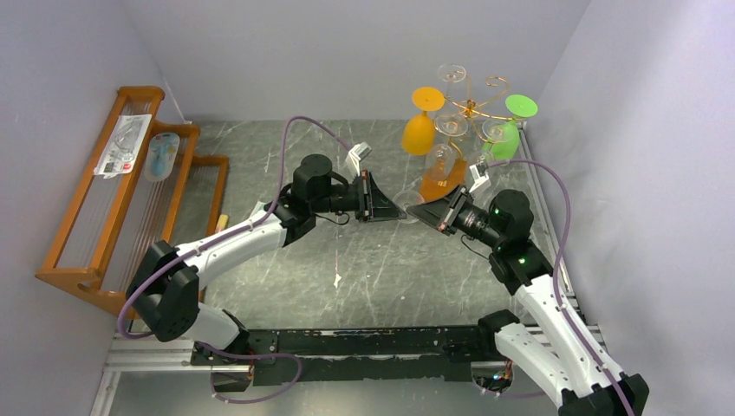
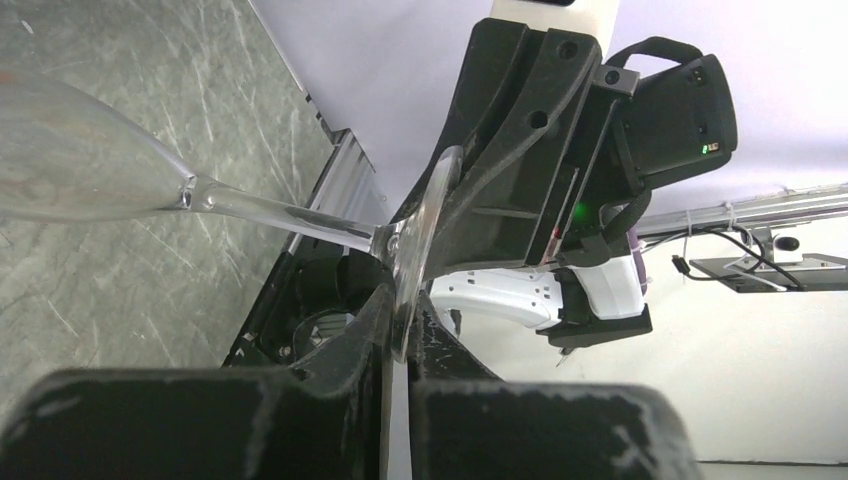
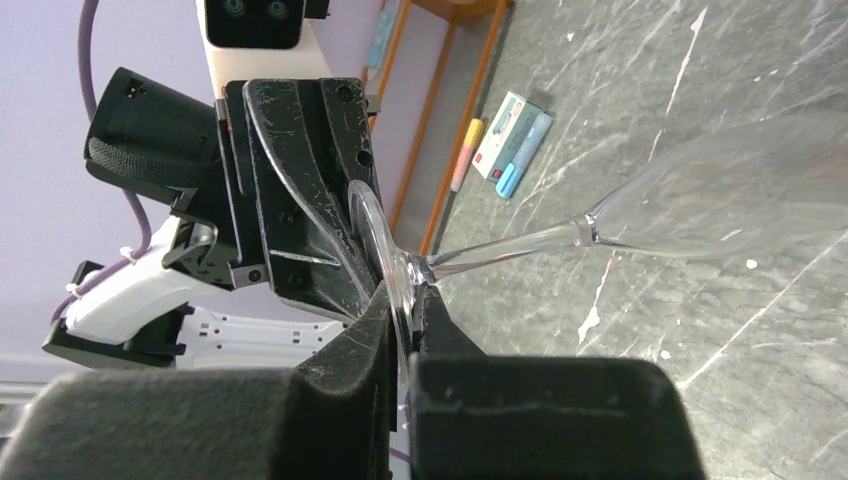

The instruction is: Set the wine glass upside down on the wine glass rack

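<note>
Both left hand [image 1: 397, 211], right hand [image 1: 416, 210] clenched on wine glass [image 2: 195, 192] foot; stem axis bowl-first down toward table.

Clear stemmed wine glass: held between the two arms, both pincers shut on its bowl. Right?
No, not the bowl. The left pincer and the right pincer are both shut on the round foot of the clear stemmed wine glass; the bowl sticks out free beyond the stem. Both wrist views show it.
</note>
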`<state>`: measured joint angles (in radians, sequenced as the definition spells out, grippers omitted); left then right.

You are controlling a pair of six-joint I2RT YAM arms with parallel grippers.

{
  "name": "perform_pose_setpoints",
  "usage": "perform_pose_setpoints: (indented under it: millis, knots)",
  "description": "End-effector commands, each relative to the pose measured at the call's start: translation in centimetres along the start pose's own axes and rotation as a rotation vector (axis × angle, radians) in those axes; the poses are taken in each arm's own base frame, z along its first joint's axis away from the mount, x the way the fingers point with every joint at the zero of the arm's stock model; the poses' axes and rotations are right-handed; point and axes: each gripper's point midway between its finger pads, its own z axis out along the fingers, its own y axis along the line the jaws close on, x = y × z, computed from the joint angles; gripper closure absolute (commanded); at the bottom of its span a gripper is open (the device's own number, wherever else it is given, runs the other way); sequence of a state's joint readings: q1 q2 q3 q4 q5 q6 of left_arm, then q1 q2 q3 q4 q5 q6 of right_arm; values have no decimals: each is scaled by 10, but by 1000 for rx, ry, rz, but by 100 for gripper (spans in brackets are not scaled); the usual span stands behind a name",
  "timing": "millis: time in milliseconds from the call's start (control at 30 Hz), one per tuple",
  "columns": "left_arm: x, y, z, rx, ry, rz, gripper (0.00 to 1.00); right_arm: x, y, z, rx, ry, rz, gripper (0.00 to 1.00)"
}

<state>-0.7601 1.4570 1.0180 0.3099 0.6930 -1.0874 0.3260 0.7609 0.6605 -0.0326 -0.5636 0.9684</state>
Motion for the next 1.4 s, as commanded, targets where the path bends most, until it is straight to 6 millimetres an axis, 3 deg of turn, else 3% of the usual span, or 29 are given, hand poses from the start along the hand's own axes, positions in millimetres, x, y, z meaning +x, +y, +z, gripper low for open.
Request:
perform_pose_setpoints:
  millis: [0,233,433,600,800,1000,1200,1367]
  knots:
    - [0,-7,-4,2,-16,48,85,-11,7,-5,42,-51,-44,100]
    - [-5,-3,-14,-22,-42,69,47,-21,6,-13,117,-96,-24,100]
    - [-21,7,-34,-107,-114,130,28,-28,-26,-32,346,-167,28,100]
    - [-36,11,-52,-177,-170,199,18,-40,-50,-67,538,-320,88,100]
    - [-48,15,-63,-265,-205,274,13,-77,-53,-114,665,-602,97,100]
    - [-55,28,-67,-335,-222,323,14,-110,-51,-146,772,-798,71,100]
    - [-57,61,-77,-452,-225,330,16,-145,-24,-185,816,-1006,35,100]
    - [-55,79,-76,-467,-217,289,17,-168,0,-191,751,-1101,0,100]
